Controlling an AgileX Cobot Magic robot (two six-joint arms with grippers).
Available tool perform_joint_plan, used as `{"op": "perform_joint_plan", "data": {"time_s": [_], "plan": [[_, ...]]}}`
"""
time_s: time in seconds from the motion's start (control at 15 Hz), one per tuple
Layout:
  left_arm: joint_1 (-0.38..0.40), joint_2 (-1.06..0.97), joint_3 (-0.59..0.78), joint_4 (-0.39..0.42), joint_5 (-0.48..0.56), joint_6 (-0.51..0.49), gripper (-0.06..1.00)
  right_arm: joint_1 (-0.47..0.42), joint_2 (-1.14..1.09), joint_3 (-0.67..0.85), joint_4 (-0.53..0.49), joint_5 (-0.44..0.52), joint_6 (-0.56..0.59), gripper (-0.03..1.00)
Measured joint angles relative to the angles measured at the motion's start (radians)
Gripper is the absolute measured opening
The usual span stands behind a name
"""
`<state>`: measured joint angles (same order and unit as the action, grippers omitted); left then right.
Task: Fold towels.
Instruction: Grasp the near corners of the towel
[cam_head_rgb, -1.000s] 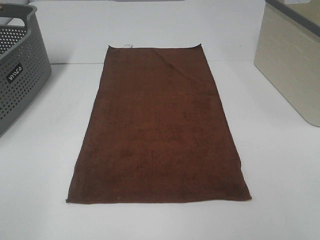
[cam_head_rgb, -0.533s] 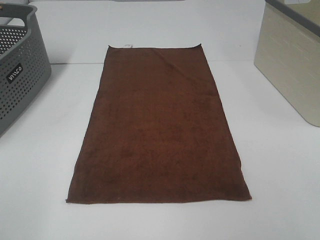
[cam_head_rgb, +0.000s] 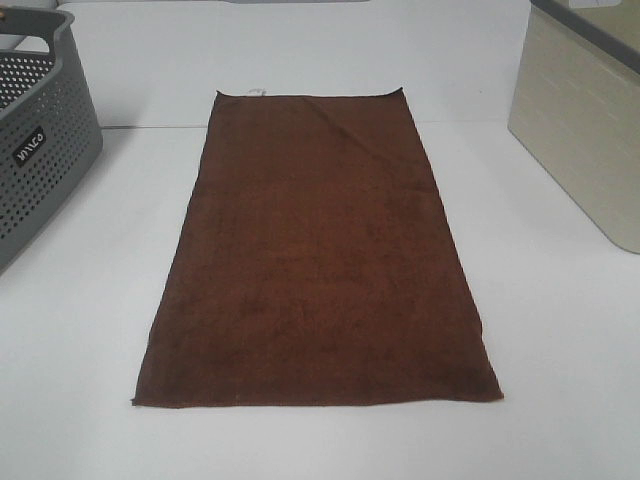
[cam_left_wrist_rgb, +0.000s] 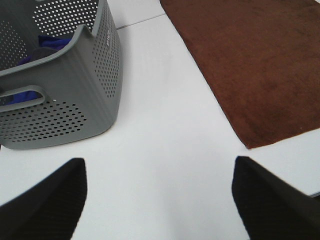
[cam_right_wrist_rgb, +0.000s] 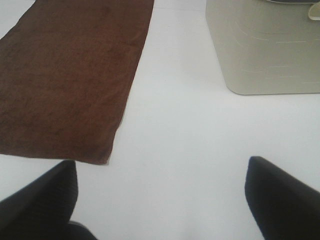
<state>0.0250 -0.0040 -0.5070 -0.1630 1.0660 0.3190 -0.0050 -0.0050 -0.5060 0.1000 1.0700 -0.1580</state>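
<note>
A dark brown towel (cam_head_rgb: 318, 250) lay flat and unfolded at the centre of the white worktop (cam_head_rgb: 560, 350), its long sides running from 6 to 12 o'clock and its small white tag (cam_head_rgb: 256, 92) at the far short edge, near 11 o'clock. The left arm's fingers (cam_left_wrist_rgb: 47, 202) and the right arm's fingers (cam_right_wrist_rgb: 280, 200) stood wide apart and empty above bare worktop, each just outside a near corner of the cloth, at about 7 and 5 o'clock.

No fold had been made. The first one probably called for both arms to pinch the two near corners together, lift only enough to clear the surface, and carry that edge evenly toward 12 o'clock so the short edges met square. Terry cloth of this kind likely drags and bunches if one side leads.

A grey perforated basket (cam_head_rgb: 40, 150), with blue cloth (cam_left_wrist_rgb: 52, 41) inside, stood at 10 o'clock. A beige bin (cam_head_rgb: 585, 140) stood at 2 o'clock. Both sat apart from the towel, though a wide swing outward could have brushed either one.
</note>
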Motion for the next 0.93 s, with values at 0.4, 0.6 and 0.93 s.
{"op": "perform_joint_plan", "data": {"time_s": [0.4, 0.6, 0.93], "plan": [[0.0, 0.0, 0.0, 0.0, 0.0, 0.0, 0.76, 0.0, 0.0, 0.0, 0.0, 0.0, 0.0, 0.85], [0.0, 0.0, 0.0, 0.0, 0.0, 0.0, 0.76, 0.0, 0.0, 0.0, 0.0, 0.0, 0.0, 0.85], [0.0, 0.0, 0.0, 0.0, -0.001, 0.0, 0.76, 0.0, 0.0, 0.0, 0.0, 0.0, 0.0, 0.85]]}}
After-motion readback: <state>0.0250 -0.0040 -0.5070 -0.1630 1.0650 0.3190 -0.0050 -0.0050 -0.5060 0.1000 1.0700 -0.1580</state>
